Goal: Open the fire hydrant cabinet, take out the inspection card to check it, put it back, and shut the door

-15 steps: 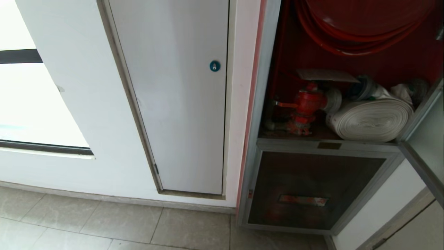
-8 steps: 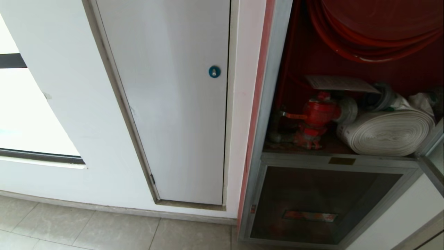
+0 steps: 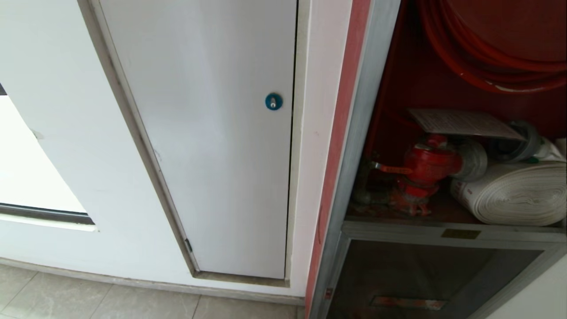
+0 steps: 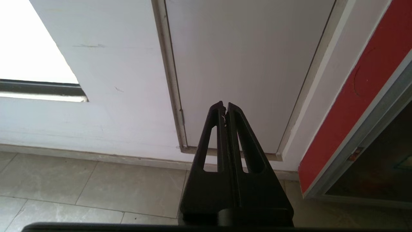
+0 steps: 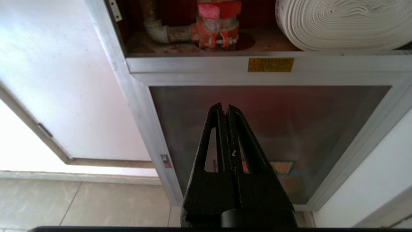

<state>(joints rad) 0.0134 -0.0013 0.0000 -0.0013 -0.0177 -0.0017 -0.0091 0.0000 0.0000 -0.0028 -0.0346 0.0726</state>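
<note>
The fire hydrant cabinet (image 3: 354,133) stands open at the right of the head view, red inside. The inspection card (image 3: 460,122) lies flat on top of the red hydrant valve (image 3: 427,166), beside the white rolled hose (image 3: 518,195) and under the red hose reel (image 3: 500,44). The door is out of view. Neither arm shows in the head view. My left gripper (image 4: 225,104) is shut and empty, pointing at the white panel door low on the wall. My right gripper (image 5: 225,106) is shut and empty, pointing at the cabinet's lower glass panel (image 5: 289,122), below the valve (image 5: 219,25).
A plain white panel door (image 3: 212,155) with a round blue lock (image 3: 273,101) fills the wall left of the cabinet. Under the cabinet's shelf sits a smaller dark glass panel (image 3: 425,274) with a reddish label. Grey floor tiles (image 3: 88,301) run along the wall's foot.
The cabinet has shifted right and down in the head picture and grown larger, so the camera has moved nearer. The open door's edge has left the picture at the right. Nothing in the cabinet has moved.
</note>
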